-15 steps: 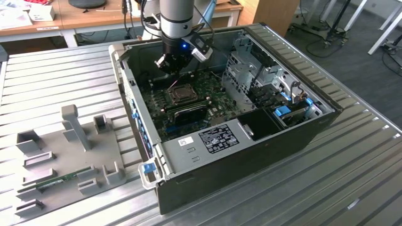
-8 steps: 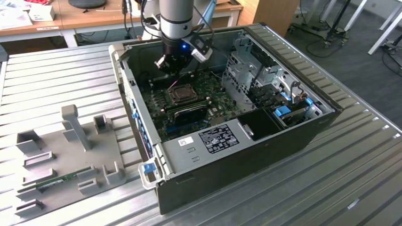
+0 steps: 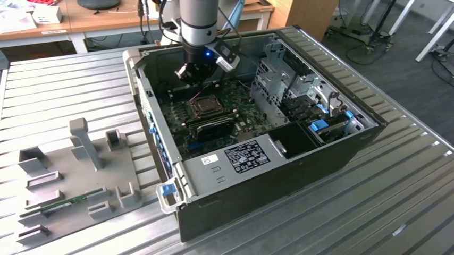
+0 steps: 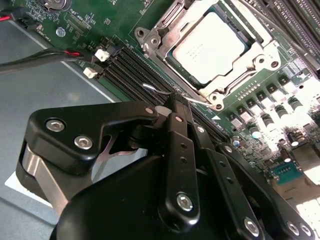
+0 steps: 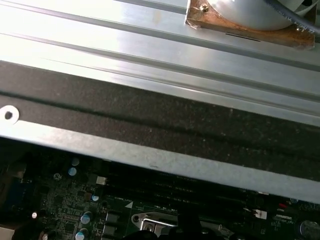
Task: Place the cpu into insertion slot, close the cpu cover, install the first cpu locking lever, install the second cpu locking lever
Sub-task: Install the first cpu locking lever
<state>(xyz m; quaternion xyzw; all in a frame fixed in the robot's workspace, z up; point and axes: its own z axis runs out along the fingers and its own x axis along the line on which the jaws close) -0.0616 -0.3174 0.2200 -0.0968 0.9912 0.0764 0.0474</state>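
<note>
Exterior view's left: grey fixture tray (image 3: 78, 178) flat on the slatted desk (image 3: 64, 85). One memory stick (image 3: 67, 204) lying in it, well apart from the work.

Further right: open computer case (image 3: 341, 154) laid on its side, board facing up, probably for reach from above. Gripper (image 3: 193, 73) hanging low inside it, just beside the insertion slot (image 3: 206, 106).

Second wrist view: black memory slots (image 4: 127, 70) beside the socket. Fingers (image 4: 177, 130) pressed together, pinching nothing, tips near the socket's edge. Likely shut to make one narrow pusher. Thin wire locking lever (image 4: 152, 88) with its hooked end free, just beside the tips; looks not latched, hard to be sure.

Cpu (image 4: 215, 47) seated flat in the slot, metal face up. Cpu cover (image 4: 162, 27) down over it, face showing through the cut-out, so placing and closing look done. Cannot tell about the second lever.

Exterior view's right: silver drive cage (image 3: 284, 85) against the case wall, clear of the arm.
</note>
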